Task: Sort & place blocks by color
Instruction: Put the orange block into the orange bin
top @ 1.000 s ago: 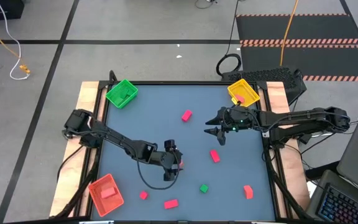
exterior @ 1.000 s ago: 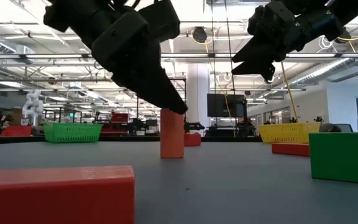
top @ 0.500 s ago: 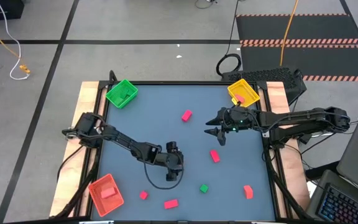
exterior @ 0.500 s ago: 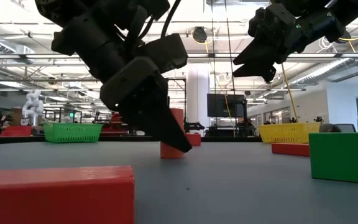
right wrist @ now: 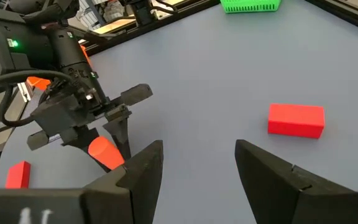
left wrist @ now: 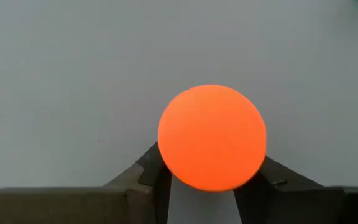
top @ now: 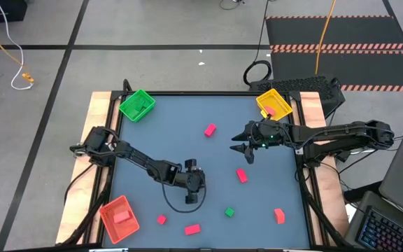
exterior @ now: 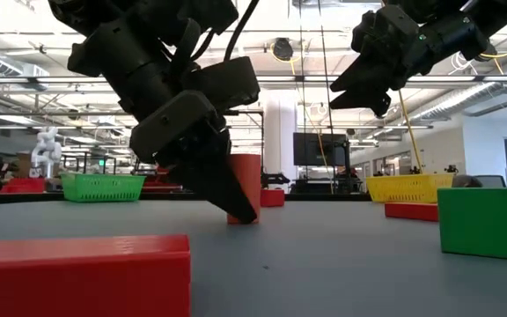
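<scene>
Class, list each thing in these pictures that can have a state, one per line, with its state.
left gripper: closed around the orange cylinder, low at the table
orange cylinder: upright, between the left fingers
right gripper: open, empty, hovering
red tray: holds a red block
yellow tray: holds a pink-red block
green block: loose on the table

Three trays: one green tray (top: 136, 105), one yellow tray (top: 274, 103), one red tray (top: 119, 218). About six red or pink blocks (top: 241, 175) lie loose, plus one green block (top: 229, 211).
</scene>
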Robot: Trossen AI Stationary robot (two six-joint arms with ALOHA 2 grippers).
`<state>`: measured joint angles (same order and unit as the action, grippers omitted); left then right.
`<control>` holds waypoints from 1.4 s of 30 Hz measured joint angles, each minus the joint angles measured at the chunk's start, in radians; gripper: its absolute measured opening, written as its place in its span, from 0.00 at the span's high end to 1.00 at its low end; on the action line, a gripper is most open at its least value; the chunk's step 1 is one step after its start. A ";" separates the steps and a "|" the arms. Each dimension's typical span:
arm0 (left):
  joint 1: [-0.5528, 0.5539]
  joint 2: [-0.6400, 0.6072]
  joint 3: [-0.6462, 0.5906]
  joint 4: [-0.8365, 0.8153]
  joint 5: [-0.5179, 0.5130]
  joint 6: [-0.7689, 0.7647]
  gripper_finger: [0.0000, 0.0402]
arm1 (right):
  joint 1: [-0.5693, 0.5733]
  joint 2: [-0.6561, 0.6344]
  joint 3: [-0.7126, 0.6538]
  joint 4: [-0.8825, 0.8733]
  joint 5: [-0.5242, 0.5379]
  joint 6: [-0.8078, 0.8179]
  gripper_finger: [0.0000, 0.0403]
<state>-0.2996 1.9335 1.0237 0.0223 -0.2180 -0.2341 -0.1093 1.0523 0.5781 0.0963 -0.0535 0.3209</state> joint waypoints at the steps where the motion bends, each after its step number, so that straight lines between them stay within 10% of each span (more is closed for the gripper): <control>1: 0.003 -0.003 0.000 0.000 0.000 -0.004 0.69 | 0.000 0.000 0.000 0.000 0.000 0.000 0.51; 9: 0.017 -0.128 0.000 -0.054 -0.026 -0.039 0.69 | 0.000 -0.010 0.000 -0.013 0.000 0.000 0.51; 24: -0.270 -0.508 0.001 -0.732 -0.042 -0.603 0.69 | 0.026 -0.246 -0.001 -0.054 -0.155 0.004 0.51; 42: -0.690 -0.513 0.001 -0.935 0.184 -1.250 0.69 | 0.081 -0.155 -0.001 -0.056 -0.048 0.035 0.51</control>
<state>-0.9900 1.4207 1.0248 -0.9131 -0.0336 -1.4837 -0.0280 0.8974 0.5770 0.0400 -0.1013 0.3555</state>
